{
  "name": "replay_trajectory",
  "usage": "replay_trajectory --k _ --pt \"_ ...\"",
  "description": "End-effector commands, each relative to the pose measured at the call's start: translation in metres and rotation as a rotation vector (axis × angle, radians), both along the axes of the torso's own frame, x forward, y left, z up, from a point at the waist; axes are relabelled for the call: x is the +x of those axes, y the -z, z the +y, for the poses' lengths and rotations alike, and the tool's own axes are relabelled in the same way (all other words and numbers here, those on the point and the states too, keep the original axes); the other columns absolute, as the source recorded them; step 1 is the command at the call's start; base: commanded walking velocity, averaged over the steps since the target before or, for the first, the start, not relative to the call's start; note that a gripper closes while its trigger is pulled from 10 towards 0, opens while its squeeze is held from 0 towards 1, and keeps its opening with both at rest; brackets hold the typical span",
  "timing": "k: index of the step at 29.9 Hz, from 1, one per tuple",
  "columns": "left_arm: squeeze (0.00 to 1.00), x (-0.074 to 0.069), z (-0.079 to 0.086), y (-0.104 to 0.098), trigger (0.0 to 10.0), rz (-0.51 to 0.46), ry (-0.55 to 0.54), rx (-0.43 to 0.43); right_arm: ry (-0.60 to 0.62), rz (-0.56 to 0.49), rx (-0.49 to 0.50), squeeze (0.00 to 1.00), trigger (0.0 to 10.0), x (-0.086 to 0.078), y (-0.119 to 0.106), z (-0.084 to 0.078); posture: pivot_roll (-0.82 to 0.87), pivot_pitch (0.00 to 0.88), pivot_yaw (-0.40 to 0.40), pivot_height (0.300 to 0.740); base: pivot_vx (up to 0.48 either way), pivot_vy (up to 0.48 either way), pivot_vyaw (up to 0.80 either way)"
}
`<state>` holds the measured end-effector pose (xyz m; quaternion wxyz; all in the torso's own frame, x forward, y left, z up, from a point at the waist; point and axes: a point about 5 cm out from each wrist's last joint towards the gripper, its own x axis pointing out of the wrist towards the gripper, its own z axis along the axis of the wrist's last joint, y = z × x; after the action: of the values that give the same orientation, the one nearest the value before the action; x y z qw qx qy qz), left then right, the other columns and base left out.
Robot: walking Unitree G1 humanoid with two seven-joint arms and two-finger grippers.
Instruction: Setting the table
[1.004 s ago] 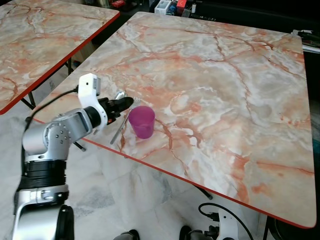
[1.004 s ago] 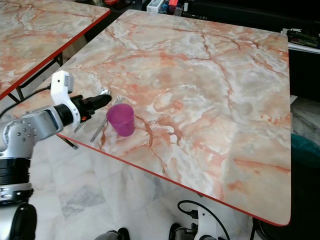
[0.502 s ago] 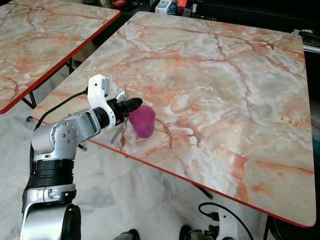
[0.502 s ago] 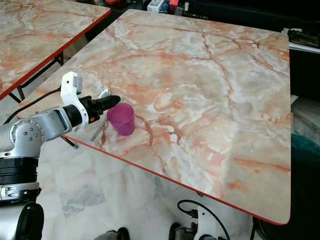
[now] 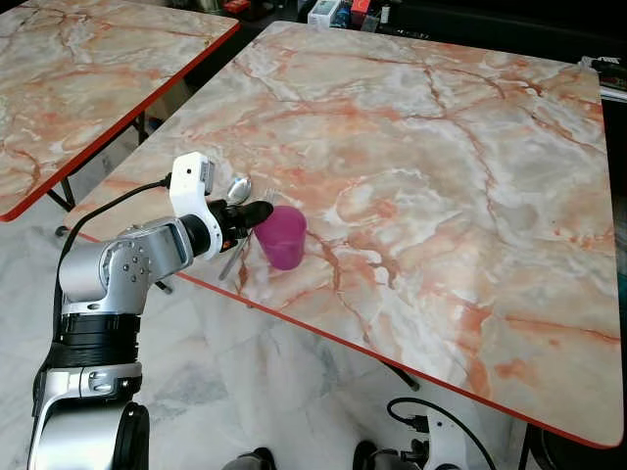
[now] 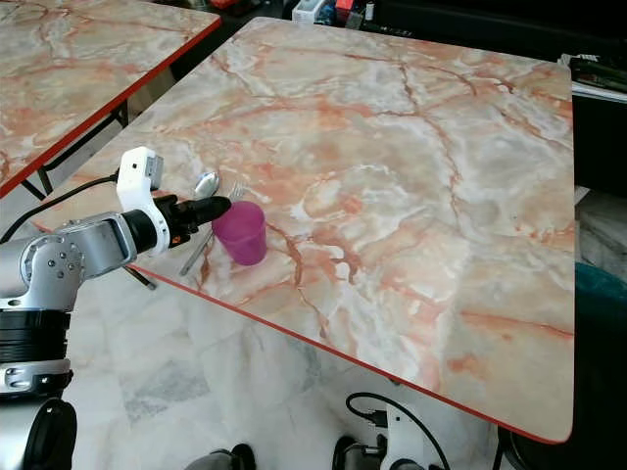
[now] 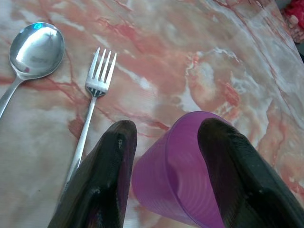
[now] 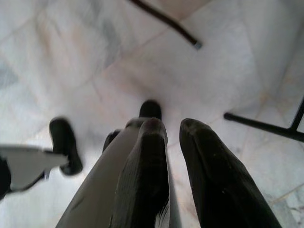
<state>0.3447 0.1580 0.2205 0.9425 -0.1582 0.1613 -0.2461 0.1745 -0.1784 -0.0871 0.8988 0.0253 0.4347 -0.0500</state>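
Left wrist view: left gripper (image 7: 164, 156) fingers apart, straddling purple cup (image 7: 183, 175) rim | cup at table (image 5: 441, 147) near edge, fork (image 7: 92, 102) and spoon (image 7: 33, 47) at its 10 o'clock | risk: uneven squeeze tips light cup | right gripper (image 8: 173, 156) idle, fingers nearly together

Bright, even daylight — sharp head views, soft shadows, spoon (image 7: 36, 43) glare — blurred right wrist view

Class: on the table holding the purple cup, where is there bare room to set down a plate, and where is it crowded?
Bare marble runs from the purple cup to the table's far and right edges. The near-left corner is crowded: spoon, fork, cup, and the open left gripper straddling the cup.
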Motion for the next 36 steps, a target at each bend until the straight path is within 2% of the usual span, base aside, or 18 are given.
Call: replay_trajectory --k 1,2,3,4,9,12,20,23,27,35,36 --pt "0.00 -0.002 0.000 -0.003 10.0 -0.021 0.005 0.020 0.050 -0.007 0.012 0.00 10.0 -0.006 0.002 0.000 -0.03 0.183 0.047 0.740 0.000 0.000 0.00" --pt "0.00 -0.002 0.000 -0.003 10.0 -0.021 0.005 0.020 0.062 -0.013 0.012 0.00 10.0 -0.006 0.002 0.000 -0.03 0.183 0.047 0.740 0.000 0.000 0.00" --pt "0.00 -0.002 0.000 -0.003 10.0 -0.023 0.006 0.019 0.106 -0.097 -0.009 0.00 10.0 0.013 -0.011 -0.022 -0.03 0.183 0.047 0.740 0.000 0.000 0.00" --pt "0.00 -0.002 0.000 -0.003 10.0 -0.024 0.006 0.019 0.141 -0.147 -0.016 0.00 10.0 0.023 -0.019 -0.035 -0.03 0.186 0.047 0.740 0.000 0.000 0.00" --pt "0.00 -0.003 -0.001 -0.003 10.0 -0.025 0.008 0.018 0.159 -0.163 -0.022 0.00 10.0 0.027 -0.022 -0.039 -0.03 0.188 0.048 0.740 0.000 0.000 0.00" --pt "0.00 -0.002 -0.001 -0.004 10.0 -0.027 0.009 0.020 0.140 -0.144 -0.073 0.00 10.0 0.028 -0.023 -0.042 -0.02 0.189 0.054 0.740 0.000 0.000 0.00" --pt "0.00 -0.002 0.001 -0.005 10.0 -0.030 0.006 0.021 0.136 -0.080 -0.086 0.00 10.0 0.018 -0.018 -0.051 -0.03 0.190 0.053 0.740 0.000 0.000 0.00" --pt "0.00 -0.003 0.000 -0.004 10.0 -0.029 0.009 0.018 0.118 -0.008 -0.114 0.00 10.0 -0.001 -0.010 -0.058 -0.03 0.192 0.054 0.740 0.000 0.000 0.00" --pt "0.00 -0.003 0.000 -0.004 10.0 -0.030 0.008 0.017 0.132 0.026 -0.119 0.00 10.0 -0.013 -0.005 -0.061 -0.03 0.194 0.054 0.740 0.000 0.000 0.00" --pt "0.00 -0.003 0.000 -0.005 10.0 -0.029 0.019 0.023 0.141 0.040 -0.101 0.00 10.0 -0.018 -0.002 -0.058 -0.03 0.192 0.058 0.740 0.000 0.000 0.00" --pt "0.00 -0.004 0.001 -0.004 10.0 -0.026 0.019 0.023 0.137 0.037 -0.092 0.00 10.0 -0.017 -0.002 -0.054 -0.02 0.191 0.061 0.740 0.000 0.000 0.00"
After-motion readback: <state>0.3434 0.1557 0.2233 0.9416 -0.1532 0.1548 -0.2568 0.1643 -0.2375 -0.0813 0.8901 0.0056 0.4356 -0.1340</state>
